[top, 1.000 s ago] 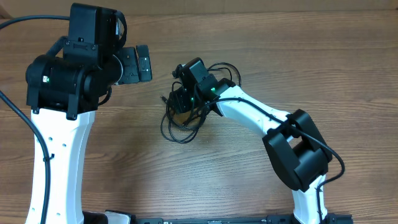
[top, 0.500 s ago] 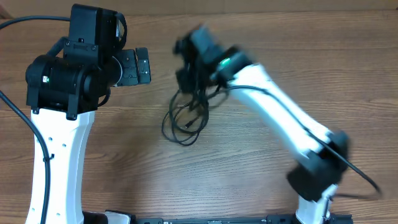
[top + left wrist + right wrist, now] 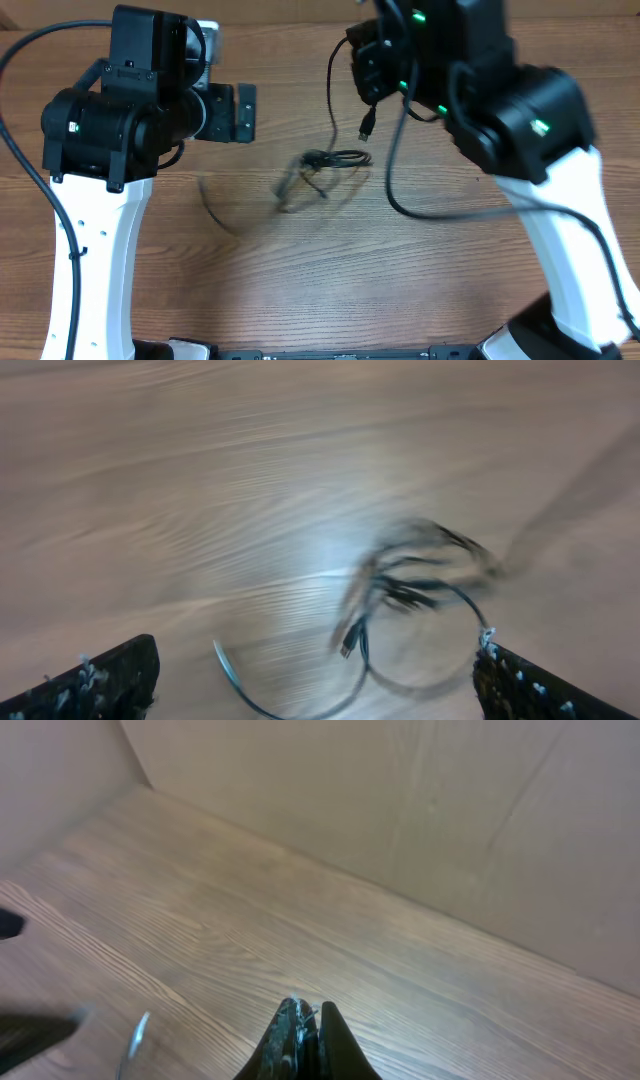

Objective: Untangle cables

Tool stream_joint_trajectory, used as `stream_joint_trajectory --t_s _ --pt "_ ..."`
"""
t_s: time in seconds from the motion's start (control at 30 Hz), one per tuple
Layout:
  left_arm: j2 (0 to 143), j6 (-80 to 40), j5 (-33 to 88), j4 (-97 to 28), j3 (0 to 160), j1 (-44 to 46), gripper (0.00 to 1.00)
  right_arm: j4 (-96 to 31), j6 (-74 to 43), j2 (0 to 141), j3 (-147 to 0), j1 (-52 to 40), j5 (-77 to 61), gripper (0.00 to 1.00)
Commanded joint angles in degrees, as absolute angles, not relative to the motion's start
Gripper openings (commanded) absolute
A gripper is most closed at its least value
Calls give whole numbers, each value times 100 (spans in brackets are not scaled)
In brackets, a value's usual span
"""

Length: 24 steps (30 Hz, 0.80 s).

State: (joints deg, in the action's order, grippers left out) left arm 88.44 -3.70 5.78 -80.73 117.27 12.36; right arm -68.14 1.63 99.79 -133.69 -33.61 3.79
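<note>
One cable (image 3: pixel 388 170) we hold high in our right end effector (image 3: pixel 368 65), clamped shut, to draw it from the tangle (image 3: pixel 325 160) hanging below; our left end effector (image 3: pixel 320 695) hangs wide open, empty

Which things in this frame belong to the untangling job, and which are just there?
Part of the job:
- cable tangle hanging above the table
- hanging cable, dangling from the shut right jaws

Not part of the job:
- wooden table
- thick arm wire fixed along the left arm
</note>
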Motion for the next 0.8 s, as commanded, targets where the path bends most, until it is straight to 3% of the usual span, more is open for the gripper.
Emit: stream_joint_trajectory --t_s 0.0,0.13,0.3,0.57,0.77 --pt "8967 886 2624 -8031 11769 1236 100 -6757 360 9839 -13705 -3328 722 4" --pt "9360 2143 3822 -8084 11695 1236 100 -6967 506 9745 -13878 -3328 1210 4" --pt "10022 3476 3968 -8298 11677 1245 96 -7105 655 9601 -13889 -3323 1732 4" --pt "11297 3793 4224 -7911 11677 1315 95 -7157 648 9448 -13889 -3323 1835 4" --pt "12197 3057 4392 -6949 11677 1610 96 -7400 602 9428 -13889 -3326 1791 4"
